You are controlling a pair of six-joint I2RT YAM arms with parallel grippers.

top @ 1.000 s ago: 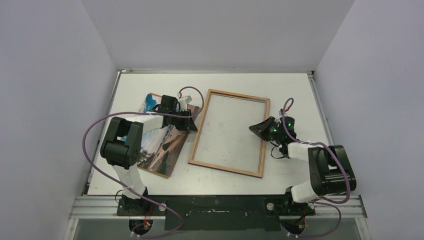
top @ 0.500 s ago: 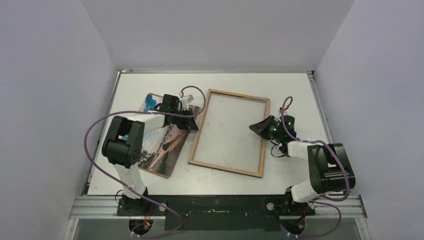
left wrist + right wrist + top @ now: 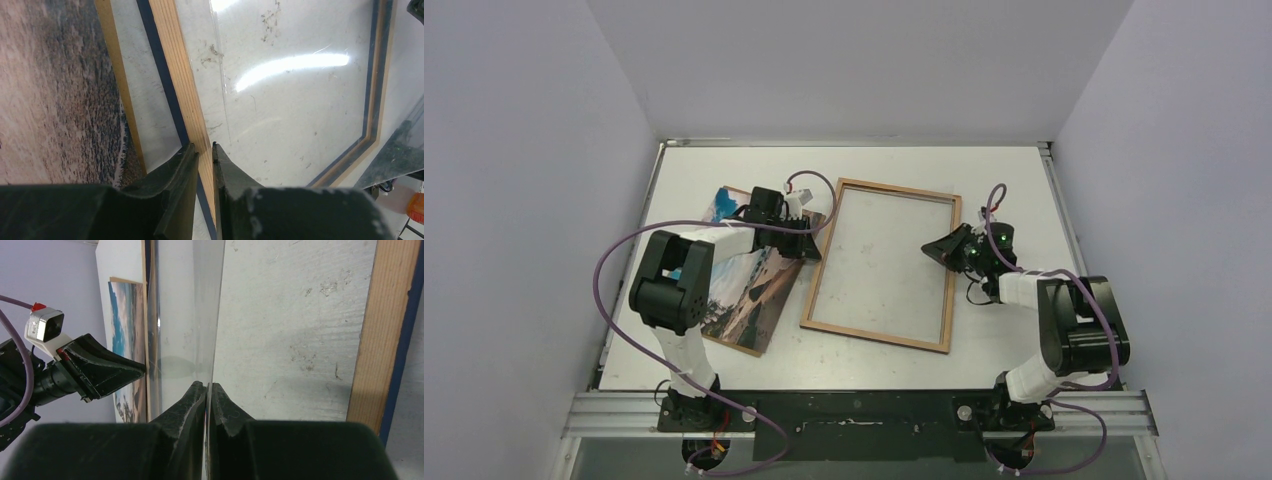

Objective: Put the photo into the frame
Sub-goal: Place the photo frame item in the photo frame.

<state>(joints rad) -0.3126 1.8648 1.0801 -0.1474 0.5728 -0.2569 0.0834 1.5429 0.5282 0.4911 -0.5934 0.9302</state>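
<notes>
steadiness counts most here. left gripper [image 3: 204, 150] is clamped across the 9 o'clock rail of the frame [image 3: 874, 337], with wood filling the narrow gap between its fingers. right gripper [image 3: 208, 387], by the 3 o'clock rail, has its fingers nearly together on the thin edge of a clear pane [image 3: 185, 315], which looks tilted up off the table [image 3: 1014, 180]. photo [image 3: 749, 285] lies face up just beside the frame at 9 o'clock, the left arm reaching over it. the pane probably wants a slow lift while the left hold pins the frame flat. bare table at 12 and 3 o'clock gives swing room; the photo crowds the 9 o'clock rail.
</notes>
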